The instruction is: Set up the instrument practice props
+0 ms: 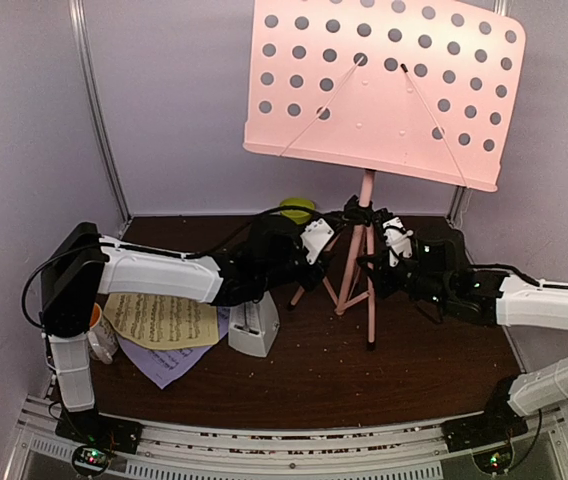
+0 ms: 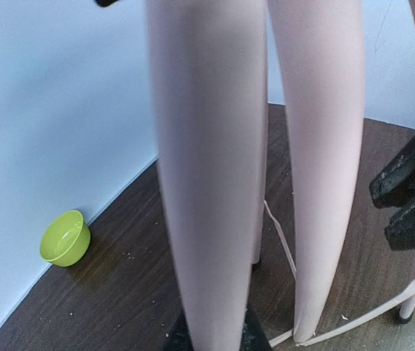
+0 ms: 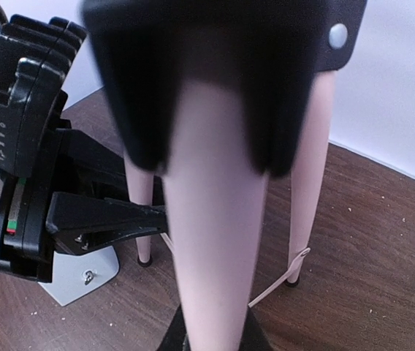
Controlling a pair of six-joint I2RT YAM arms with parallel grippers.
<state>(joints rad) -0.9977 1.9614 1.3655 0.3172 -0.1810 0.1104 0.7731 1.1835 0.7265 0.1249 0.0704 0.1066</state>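
Observation:
The pink music stand [image 1: 367,200] stands on its tripod at the back middle, its perforated desk [image 1: 384,85] tilted high above. My left gripper [image 1: 327,257] is shut on the tripod's left leg [image 2: 207,183], which fills the space between its jaws. My right gripper [image 1: 373,262] is shut on the front leg [image 3: 218,256] from the right. The yellow music sheet [image 1: 159,320] lies on top of the lavender sheet [image 1: 167,364] at the left. Beside them sits the pale-grey metronome [image 1: 254,327], under my left arm.
A lime-green bowl [image 1: 297,208] [image 2: 65,238] rests at the back wall behind the stand. A white mug [image 1: 99,328] is partly hidden behind my left arm's base. Walls close in on the left, back and right. Crumbs dot the dark wooden table [image 1: 314,385].

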